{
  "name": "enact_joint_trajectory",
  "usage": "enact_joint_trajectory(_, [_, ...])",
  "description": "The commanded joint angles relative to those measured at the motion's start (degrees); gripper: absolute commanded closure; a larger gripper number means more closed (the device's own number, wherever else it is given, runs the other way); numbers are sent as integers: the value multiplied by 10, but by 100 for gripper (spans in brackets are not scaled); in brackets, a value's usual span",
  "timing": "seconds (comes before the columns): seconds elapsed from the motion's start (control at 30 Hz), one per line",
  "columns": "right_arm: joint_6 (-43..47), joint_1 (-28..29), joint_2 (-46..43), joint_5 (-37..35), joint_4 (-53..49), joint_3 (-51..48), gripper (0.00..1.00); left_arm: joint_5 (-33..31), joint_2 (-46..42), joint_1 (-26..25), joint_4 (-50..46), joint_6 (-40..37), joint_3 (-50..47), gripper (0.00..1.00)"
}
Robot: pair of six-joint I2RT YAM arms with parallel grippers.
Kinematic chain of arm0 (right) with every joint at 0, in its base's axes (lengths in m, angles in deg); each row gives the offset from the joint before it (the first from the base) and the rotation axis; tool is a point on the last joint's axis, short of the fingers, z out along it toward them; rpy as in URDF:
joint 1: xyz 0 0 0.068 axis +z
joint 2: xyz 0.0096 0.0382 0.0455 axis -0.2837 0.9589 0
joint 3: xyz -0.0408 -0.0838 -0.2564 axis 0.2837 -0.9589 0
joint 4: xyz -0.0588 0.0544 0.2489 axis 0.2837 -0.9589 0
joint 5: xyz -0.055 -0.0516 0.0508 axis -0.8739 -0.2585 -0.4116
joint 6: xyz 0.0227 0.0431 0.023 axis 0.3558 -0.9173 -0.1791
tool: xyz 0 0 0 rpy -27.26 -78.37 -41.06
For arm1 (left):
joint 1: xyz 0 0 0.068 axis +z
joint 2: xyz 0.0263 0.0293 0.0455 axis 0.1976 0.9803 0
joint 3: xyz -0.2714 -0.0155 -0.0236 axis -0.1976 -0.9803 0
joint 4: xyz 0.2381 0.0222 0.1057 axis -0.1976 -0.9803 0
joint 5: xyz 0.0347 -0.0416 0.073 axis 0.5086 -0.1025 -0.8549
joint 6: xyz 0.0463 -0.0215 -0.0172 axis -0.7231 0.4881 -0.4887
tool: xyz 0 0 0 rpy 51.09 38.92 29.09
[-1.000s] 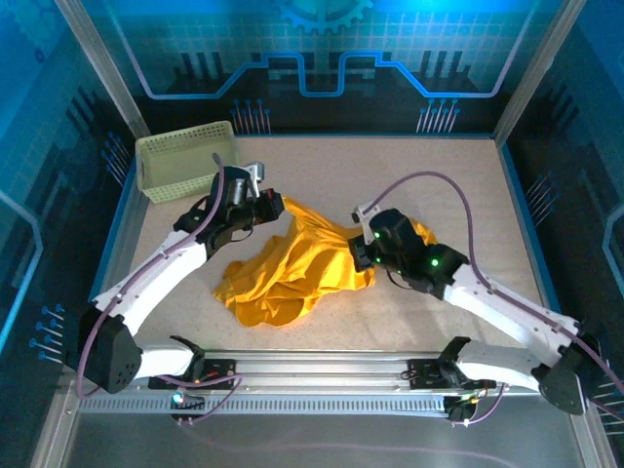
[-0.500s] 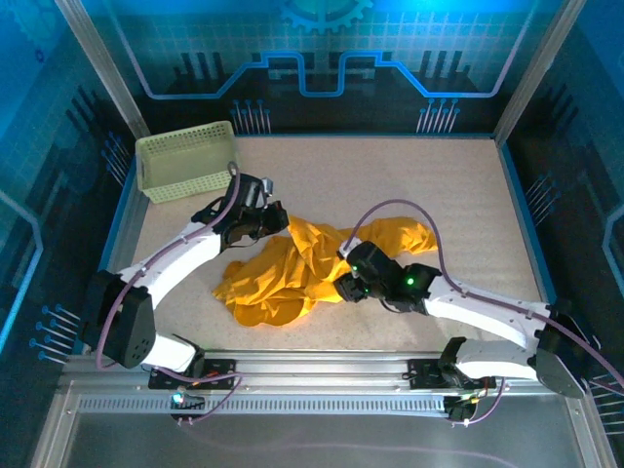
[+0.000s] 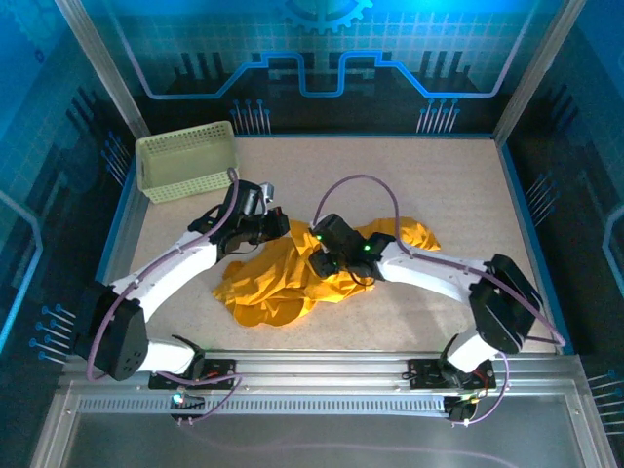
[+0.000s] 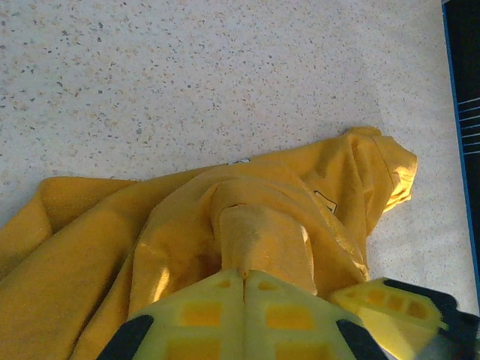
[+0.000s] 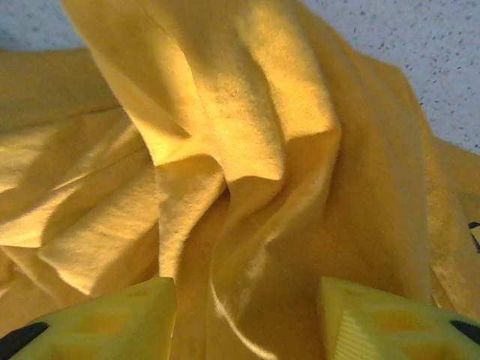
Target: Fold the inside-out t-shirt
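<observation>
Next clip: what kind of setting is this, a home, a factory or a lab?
Most likely a lab or demo robot cell, not a home: a speckled table fenced by aluminium posts, blue circuit-print wall panels, and a mounting rail at the near edge.

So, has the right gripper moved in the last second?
Yes. The right gripper has swung left across the t-shirt, nearer the green basket and away from the right edge of the table.
</observation>
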Motion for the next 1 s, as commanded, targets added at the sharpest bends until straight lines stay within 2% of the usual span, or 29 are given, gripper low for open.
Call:
enact_joint_trajectory(0.0, [16, -6, 24, -34, -17, 27, 51, -4, -9, -2, 6, -11, -4, 100])
enact_joint_trajectory(0.07, [17, -6, 30, -42, -25, 30, 67, -3, -6, -2, 7, -11, -2, 100])
enact_joint_trajectory(0.1, [17, -6, 26, -41, -25, 28, 82, -6, -3, -2, 6, -13, 0, 100])
enact_joint_trajectory(0.13, [18, -6, 17, -37, -21, 22, 91, -14, 0, -2, 0, -14, 3, 100])
enact_joint_trajectory(0.17, [17, -6, 7, -35, -19, 16, 98, -21, 3, -2, -6, -15, 6, 100])
enact_joint_trajectory(0.2, [14, -7, -5, -36, -19, 10, 100, -28, 9, -2, -15, -18, 12, 100])
enact_joint_trajectory(0.3, [0, -19, -53, -14, -11, -16, 100, -34, 31, -2, -28, -28, 28, 100])
enact_joint_trajectory(0.43, [-23, -50, -143, 90, 42, -80, 100, -37, 73, -2, -54, -42, 61, 100])
enact_joint_trajectory(0.53, [-46, -65, -187, 120, 53, -118, 100, -47, 97, -2, -66, -51, 81, 94])
enact_joint_trajectory(0.57, [-53, -69, -196, 119, 53, -128, 100, -52, 105, -2, -71, -52, 89, 90])
enact_joint_trajectory(0.67, [-93, -95, -213, 129, 73, -172, 100, -49, 147, -6, -112, -68, 132, 71])
enact_joint_trajectory(0.77, [-133, -120, -197, 140, 89, -201, 100, -118, 165, -48, -176, -107, 179, 53])
enact_joint_trajectory(0.83, [-148, -127, -174, 112, 69, -196, 100, -183, 143, -81, -182, -120, 168, 44])
enact_joint_trajectory(0.9, [-150, -130, -158, 84, 44, -181, 100, -220, 105, -100, -171, -106, 139, 31])
enact_joint_trajectory(0.97, [-135, -131, -148, 63, 29, -163, 93, -229, 57, -112, -142, -89, 90, 27])
